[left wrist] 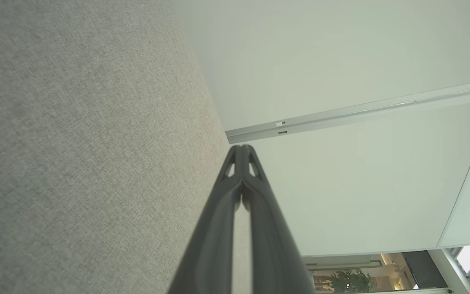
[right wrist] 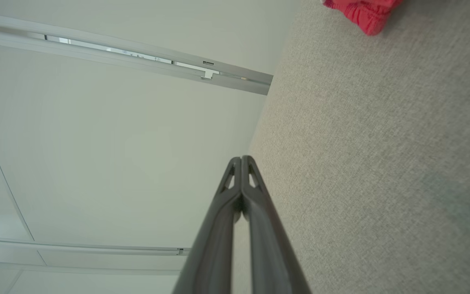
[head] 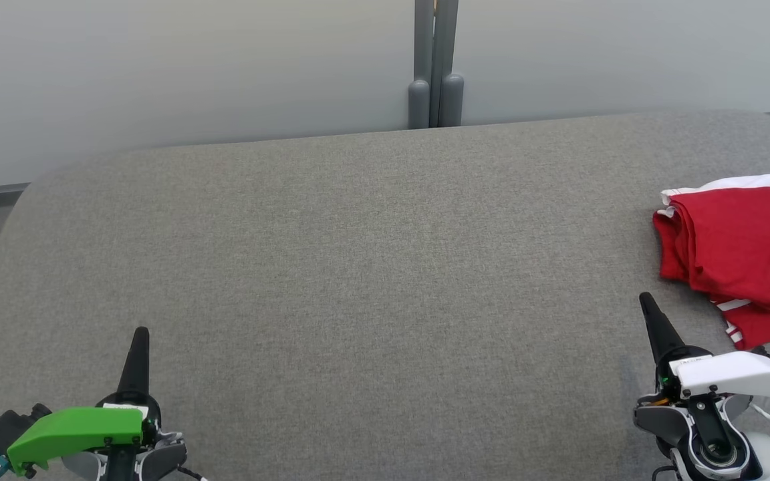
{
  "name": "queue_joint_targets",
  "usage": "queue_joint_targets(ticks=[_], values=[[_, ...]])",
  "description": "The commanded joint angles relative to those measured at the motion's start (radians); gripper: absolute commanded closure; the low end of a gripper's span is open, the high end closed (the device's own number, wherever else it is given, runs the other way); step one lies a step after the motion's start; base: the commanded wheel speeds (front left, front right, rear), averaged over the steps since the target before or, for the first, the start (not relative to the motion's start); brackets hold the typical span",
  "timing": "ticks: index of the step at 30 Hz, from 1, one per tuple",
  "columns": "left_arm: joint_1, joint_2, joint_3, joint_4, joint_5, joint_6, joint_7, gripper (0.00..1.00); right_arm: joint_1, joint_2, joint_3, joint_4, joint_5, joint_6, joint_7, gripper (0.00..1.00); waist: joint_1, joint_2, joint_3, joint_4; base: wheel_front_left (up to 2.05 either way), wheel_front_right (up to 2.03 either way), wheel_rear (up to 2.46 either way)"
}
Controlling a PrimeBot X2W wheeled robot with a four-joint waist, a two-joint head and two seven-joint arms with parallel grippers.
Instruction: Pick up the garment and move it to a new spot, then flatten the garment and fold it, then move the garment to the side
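The red garment lies at the right side of the big grey table, close to the edge. It has a bit of white on it. It is not spread out flat. It looks folded over into a small thick pile, though the folds are lumpy and one part sticks out on the near side. The left gripper sits low at the near left, well apart from the garment. Its jaws are pressed tight together with nothing between them. The right gripper sits at the near right, near the garment but not touching it. Its jaws are closed too and hold nothing. I think most of the job is done: the garment seems to be folded and put off to the side, and both arms look like they are resting. If anything is left, it may be only to tidy the pile a little, but I cannot be sure from here.
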Motion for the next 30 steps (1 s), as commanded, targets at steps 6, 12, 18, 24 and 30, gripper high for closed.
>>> queue_joint_targets(ticks=[6, 12, 18, 24, 30], values=[[-0.025, 0.008, 0.007, -0.017, -0.061, -0.006, 0.014, 1.0, 0.008, -0.006, -0.01, -0.02, 0.066, 0.001, 0.018, 1.0, -0.0001, 0.0, 0.001, 0.001, 0.0, 0.0, 0.0], [-0.026, 0.008, 0.009, -0.023, -0.108, -0.007, 0.027, 1.0, 0.012, -0.006, -0.015, -0.029, 0.118, 0.0, 0.03, 1.0, -0.0001, 0.0, 0.002, 0.002, 0.0, 0.0, 0.0], [-0.032, 0.008, 0.011, -0.03, -0.159, -0.009, 0.04, 1.0, 0.016, -0.007, -0.021, -0.038, 0.175, 0.0, 0.043, 1.0, -0.0001, 0.0, 0.003, 0.003, 0.0, 0.0, 0.0], [-0.034, 0.008, 0.013, -0.037, -0.199, -0.011, 0.051, 1.0, 0.02, -0.007, -0.025, -0.046, 0.222, 0.0, 0.055, 1.0, -0.0001, 0.0, 0.004, 0.004, 0.0, 0.0, 0.0], [-0.034, 0.009, 0.014, -0.042, -0.244, -0.011, 0.062, 1.0, 0.023, -0.007, -0.03, -0.053, 0.266, 0.0, 0.065, 1.0, -0.0001, 0.0, 0.005, 0.005, 0.0, 0.0, 0.0]])
